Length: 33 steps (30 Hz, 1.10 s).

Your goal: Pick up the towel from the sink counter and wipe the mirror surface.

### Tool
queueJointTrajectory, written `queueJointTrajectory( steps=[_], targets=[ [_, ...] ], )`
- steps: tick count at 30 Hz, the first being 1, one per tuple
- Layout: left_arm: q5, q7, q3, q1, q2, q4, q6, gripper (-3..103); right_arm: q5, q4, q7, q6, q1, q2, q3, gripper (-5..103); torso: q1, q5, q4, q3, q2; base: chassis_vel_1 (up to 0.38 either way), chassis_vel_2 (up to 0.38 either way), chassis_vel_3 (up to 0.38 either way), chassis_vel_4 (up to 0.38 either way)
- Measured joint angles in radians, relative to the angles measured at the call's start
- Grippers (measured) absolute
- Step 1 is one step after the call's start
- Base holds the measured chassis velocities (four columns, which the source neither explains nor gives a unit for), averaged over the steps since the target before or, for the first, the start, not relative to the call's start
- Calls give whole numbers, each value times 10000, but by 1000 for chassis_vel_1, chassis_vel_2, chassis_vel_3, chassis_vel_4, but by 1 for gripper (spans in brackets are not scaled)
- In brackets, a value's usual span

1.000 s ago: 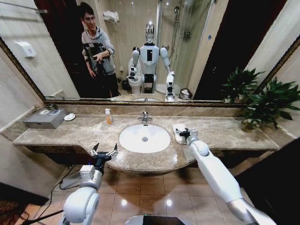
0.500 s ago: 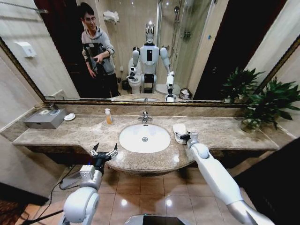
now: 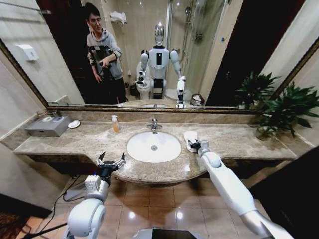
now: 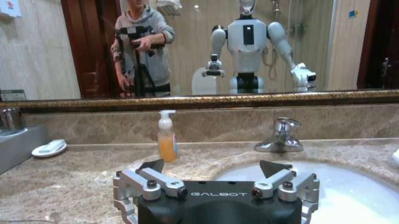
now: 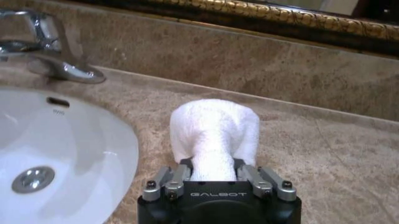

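Note:
The white towel (image 3: pixel 189 135) lies on the brown marble sink counter (image 3: pixel 234 142) just right of the oval basin (image 3: pixel 153 147). My right gripper (image 3: pixel 195 145) sits at its near end. In the right wrist view the right gripper (image 5: pixel 213 170) is closing on the towel (image 5: pixel 215 126), whose near part is pinched into a narrow ridge between the fingers while the far part rests on the counter (image 5: pixel 324 149). My left gripper (image 3: pixel 110 158) hovers open at the counter's front edge, left of the basin; its fingers (image 4: pixel 153 165) hold nothing. The wide mirror (image 3: pixel 199 50) spans the wall behind the counter.
A chrome faucet (image 3: pixel 153 124) stands behind the basin, with an orange soap bottle (image 3: pixel 115 123) to its left. Farther left are a white soap dish (image 3: pixel 74 124) and a grey box (image 3: pixel 47 126). A potted plant (image 3: pixel 284 107) fills the counter's right end.
My right gripper has moved down slightly at the towel's near end, and the towel now bunches between its fingers. The left arm has not moved.

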State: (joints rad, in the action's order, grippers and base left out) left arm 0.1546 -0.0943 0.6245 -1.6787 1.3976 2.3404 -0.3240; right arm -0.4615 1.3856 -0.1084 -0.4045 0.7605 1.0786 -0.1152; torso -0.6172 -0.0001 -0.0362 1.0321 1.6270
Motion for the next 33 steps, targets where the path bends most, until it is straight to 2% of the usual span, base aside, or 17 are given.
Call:
queueJointTrajectory(
  steps=[2, 3, 5, 16, 17, 19, 20, 22, 24, 26, 27, 29, 31, 32, 33],
  targets=[
    [0, 0, 0, 1, 0, 0, 0, 100, -247, 129, -2, -168, -73, -160, 93, 27, 0, 1, 1, 0, 0, 0, 0, 0, 0],
    [0, 0, 0, 1, 0, 0, 0, 100, -247, 129, -2, -168, -73, -160, 93, 27, 0, 1, 1, 0, 0, 0, 0, 0, 0],
    [0, 0, 0, 0, 0, 0, 1, 100, -548, 218, -43, -316, -133, -222, 114, 18, 0, 1, 2, 0, 0, 0, 0, 0, 0],
    [0, 0, 0, 0, 0, 0, 0, 100, -943, 412, -41, -202, -129, -123, -308, 17, 0, 0, 1, 1, -1, 0, 0, 0, 0],
    [0, 0, 0, 1, 1, 0, 0, 100, -1106, 488, -23, 72, -84, -73, -450, 17, 0, 0, 0, 1, -1, 0, 0, 0, 0],
    [0, 0, 0, 0, 0, 0, 0, 100, -1309, 801, -105, 1103, 95, 197, -994, 17, 0, 2, 0, 1, -1, 0, 0, 0, 0],
    [0, 0, 0, 0, 0, 0, 0, 100, -1309, 801, -105, 1103, 95, 197, -994, 17, 0, 2, 0, 1, -1, 0, 0, 0, 0],
    [0, 0, 0, 0, 0, 0, 0, 100, -1389, 1474, -374, 2026, 320, 428, -1561, 17, 0, 1, 0, 1, -1, 0, 0, 0, 0],
    [0, 0, 0, 1, 0, 0, 0, 100, -1456, 1850, -535, 2274, 380, 466, -1761, 17, 0, 1, 1, 1, -1, 0, 0, 0, 0],
    [0, 0, 0, 2, 0, 0, 0, 100, -1488, 2328, -897, 2677, 331, 495, -1999, 17, 0, -2, 2, 0, 0, 0, 0, 0, 0],
    [0, 0, 0, 1, 0, 0, 0, 100, -1474, 2661, -1416, 3127, 29, 526, -2204, 17, 1, 1, 3, 1, 0, 0, 0, 0, 0],
    [0, 0, 1, 0, 0, 0, 0, 100, -1459, 2754, -1696, 3364, -165, 540, -2291, 17, 0, 0, 0, 0, 0, 0, 0, 0, 0],
    [0, 0, 0, 0, 0, 0, 0, 100, -1311, 2819, -2596, 3986, -815, 593, -2370, 17, 0, -1, 1, 0, 0, 0, 0, 0, 0],
    [0, 0, 0, 1, 0, 0, 0, 100, -1277, 2864, -2987, 4113, -1125, 606, -2370, 17, 0, -1, -2, 0, -1, 0, 0, 0, 0],
    [0, 0, 0, 1, 0, 0, 0, 100, -1277, 2864, -2987, 4113, -1125, 606, -2370, 17, 0, -1, -2, 0, -1, 0, 0, 0, 0]
  ],
)
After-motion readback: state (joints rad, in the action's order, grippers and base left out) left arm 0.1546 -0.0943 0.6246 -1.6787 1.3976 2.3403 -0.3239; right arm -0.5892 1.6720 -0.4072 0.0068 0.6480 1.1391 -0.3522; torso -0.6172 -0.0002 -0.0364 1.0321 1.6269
